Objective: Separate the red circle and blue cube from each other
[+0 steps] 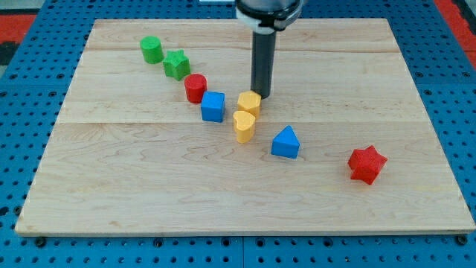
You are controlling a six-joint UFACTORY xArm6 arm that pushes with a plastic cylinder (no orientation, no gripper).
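The red circle (195,88) is a short upright cylinder, standing on its flat end a little toward the view's left of the board's middle. The blue cube (213,106) sits flat just beside it, toward the view's lower right; the two look to be touching or nearly so.
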